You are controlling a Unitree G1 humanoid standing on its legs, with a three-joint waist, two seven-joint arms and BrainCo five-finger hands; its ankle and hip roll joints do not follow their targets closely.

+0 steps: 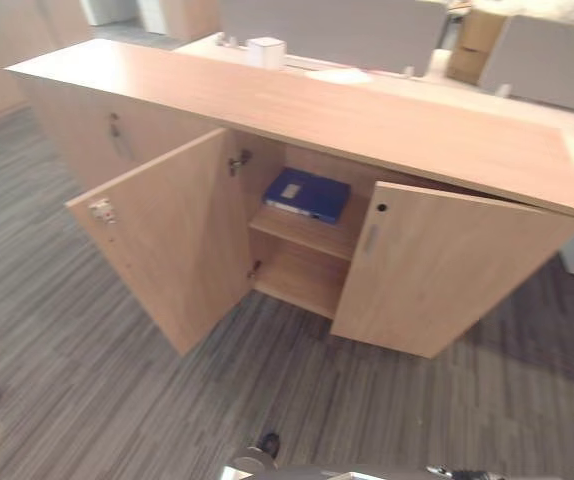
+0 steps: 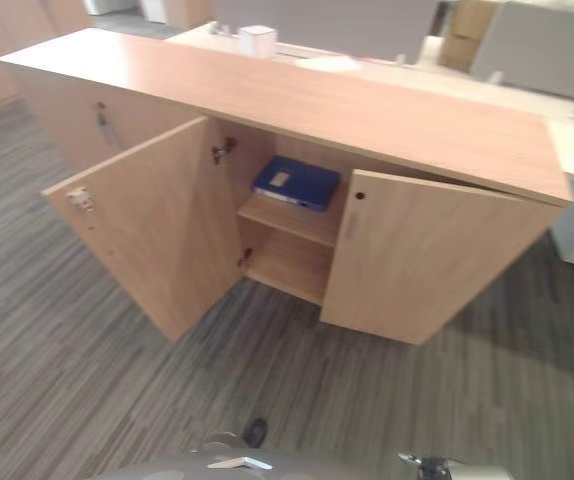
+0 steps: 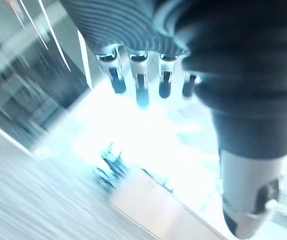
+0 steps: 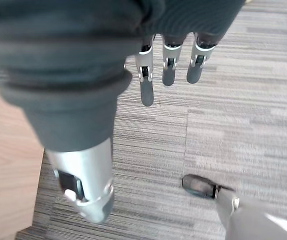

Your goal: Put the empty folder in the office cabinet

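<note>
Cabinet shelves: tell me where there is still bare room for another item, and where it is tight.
The upper shelf is bare in front of and right of the blue folder. The lower compartment beneath it looks free. The left door stands wide; the right door is only partly open, narrowing access on that side.

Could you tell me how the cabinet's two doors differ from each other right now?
The left door is swung wide, well out from the cabinet front; the right door stands only partly open. The left door shows its inner face, with a metal fitting near its outer edge; the right door shows its outer face, with a dark round lock and a small handle. Both are the same light wood and flank the shelf holding the blue folder.
</note>
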